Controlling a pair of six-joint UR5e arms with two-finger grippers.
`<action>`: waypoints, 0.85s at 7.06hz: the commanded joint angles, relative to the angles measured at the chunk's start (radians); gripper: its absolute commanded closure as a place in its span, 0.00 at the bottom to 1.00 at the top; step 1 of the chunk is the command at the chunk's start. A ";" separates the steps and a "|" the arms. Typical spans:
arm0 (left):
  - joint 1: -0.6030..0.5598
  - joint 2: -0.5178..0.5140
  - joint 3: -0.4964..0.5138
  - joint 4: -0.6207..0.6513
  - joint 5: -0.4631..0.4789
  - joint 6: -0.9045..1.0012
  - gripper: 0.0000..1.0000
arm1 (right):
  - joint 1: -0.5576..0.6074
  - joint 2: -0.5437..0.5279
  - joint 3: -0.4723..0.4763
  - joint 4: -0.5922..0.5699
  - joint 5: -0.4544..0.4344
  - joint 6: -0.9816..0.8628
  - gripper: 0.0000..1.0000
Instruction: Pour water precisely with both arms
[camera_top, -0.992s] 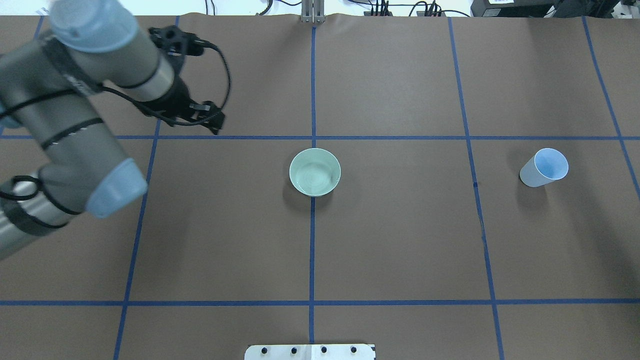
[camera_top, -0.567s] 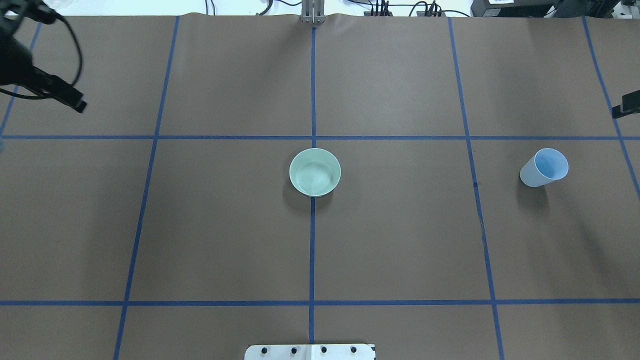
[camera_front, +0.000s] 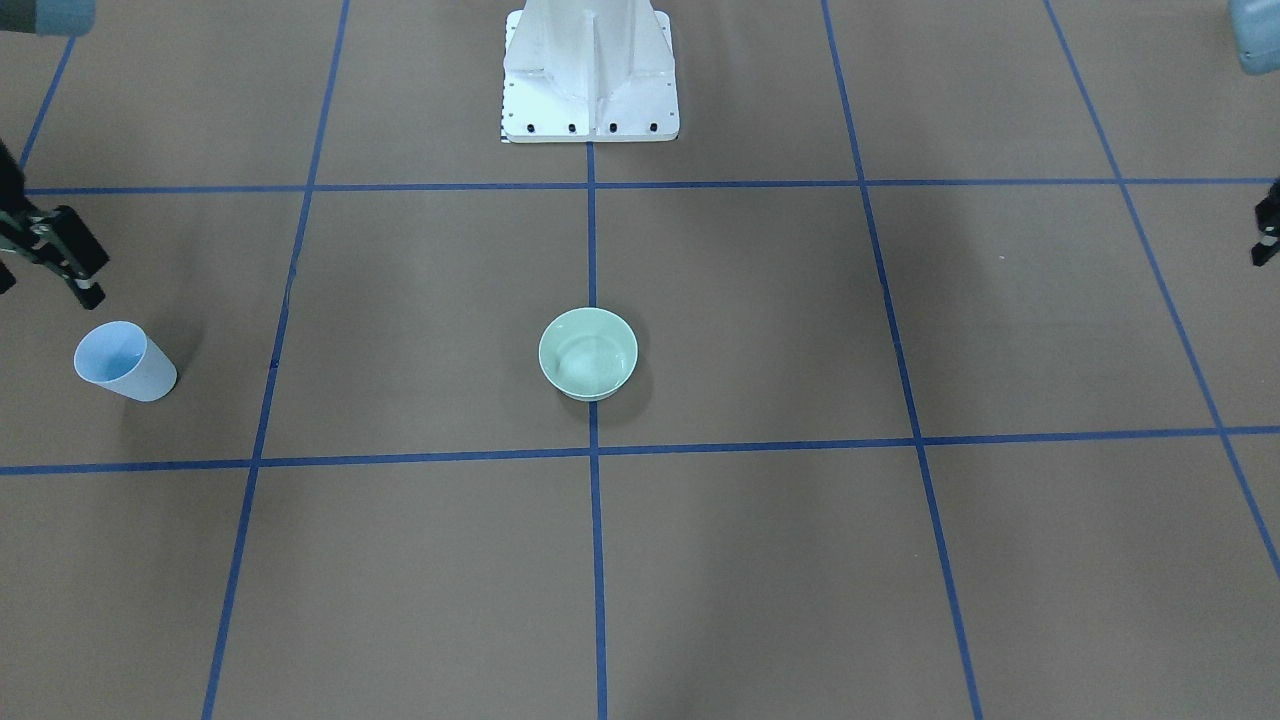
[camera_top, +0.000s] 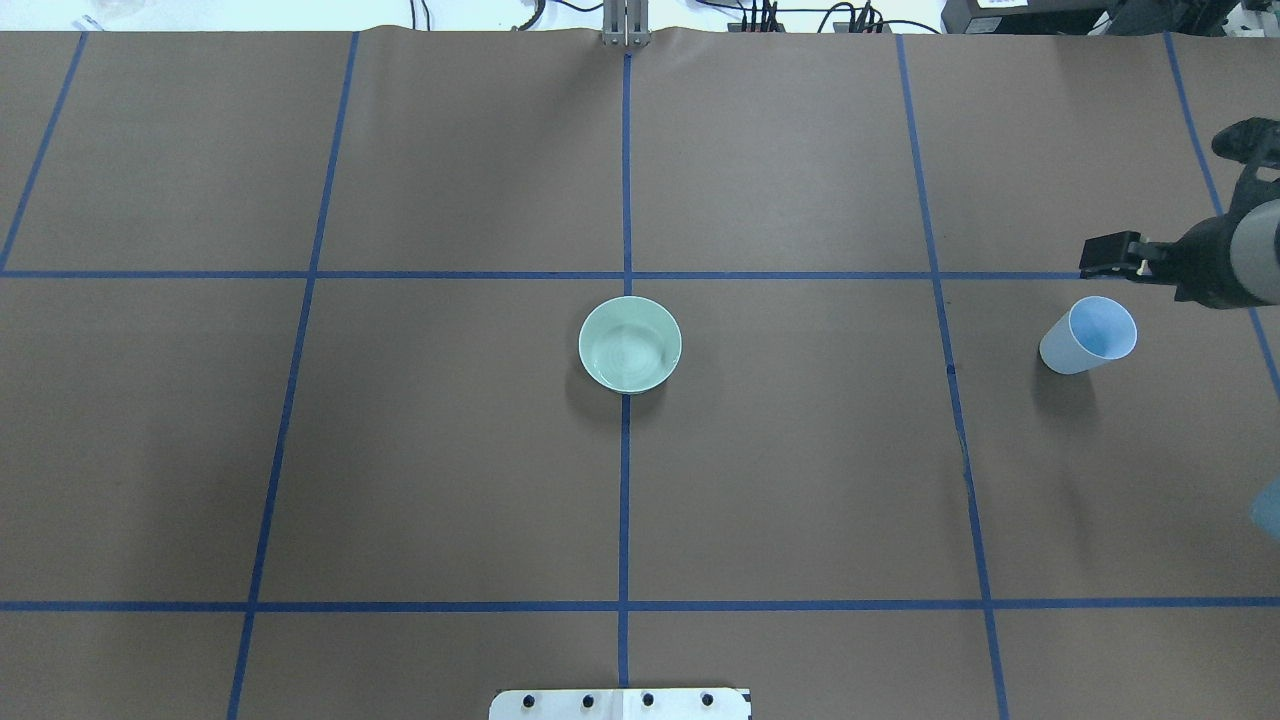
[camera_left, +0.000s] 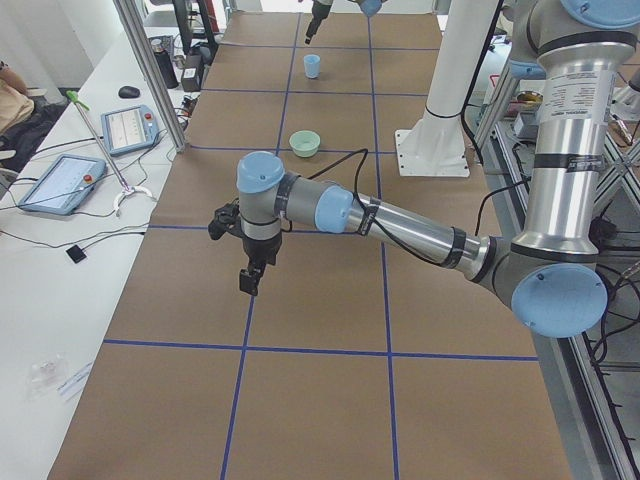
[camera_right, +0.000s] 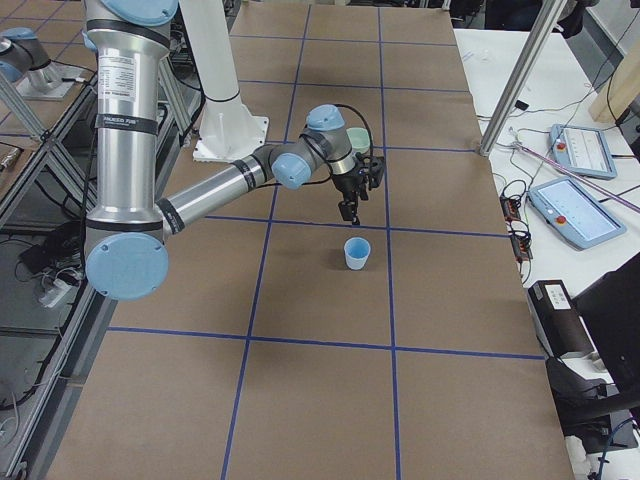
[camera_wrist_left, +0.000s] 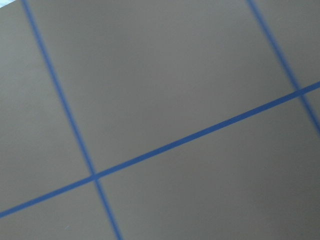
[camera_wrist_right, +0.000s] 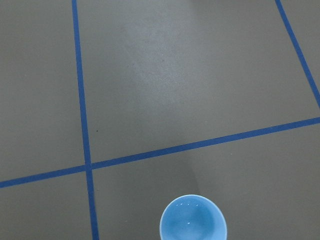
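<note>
A light blue cup (camera_top: 1088, 335) stands upright at the table's right side, also in the front view (camera_front: 125, 362) and the right wrist view (camera_wrist_right: 193, 220). A pale green bowl (camera_top: 630, 344) sits at the table's middle (camera_front: 588, 353). My right gripper (camera_top: 1100, 262) hovers just beyond the cup, apart from it; in the front view (camera_front: 45, 290) its fingers look spread and empty. My left gripper (camera_left: 250, 280) hangs over bare table far to the left, out of the overhead view, and only its edge shows in the front view (camera_front: 1265, 240). It is open.
The white bolted pedestal (camera_front: 590, 70) stands at the robot's side of the table. Blue tape lines (camera_top: 625, 450) divide the brown table cover. Tablets and cables lie on side benches (camera_left: 60, 180) beyond the table's far edge.
The left arm has swung out of the overhead view to the left. The right gripper has come in from the right edge and now hangs just beyond the cup.
</note>
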 joint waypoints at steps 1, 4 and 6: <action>-0.083 0.022 0.038 -0.007 0.001 0.013 0.00 | -0.223 -0.031 0.009 -0.001 -0.316 0.249 0.00; -0.086 0.039 0.032 -0.007 0.000 0.014 0.00 | -0.449 -0.078 -0.040 -0.008 -0.683 0.493 0.01; -0.095 0.069 0.003 -0.009 0.000 0.014 0.00 | -0.502 -0.052 -0.178 -0.005 -0.866 0.586 0.01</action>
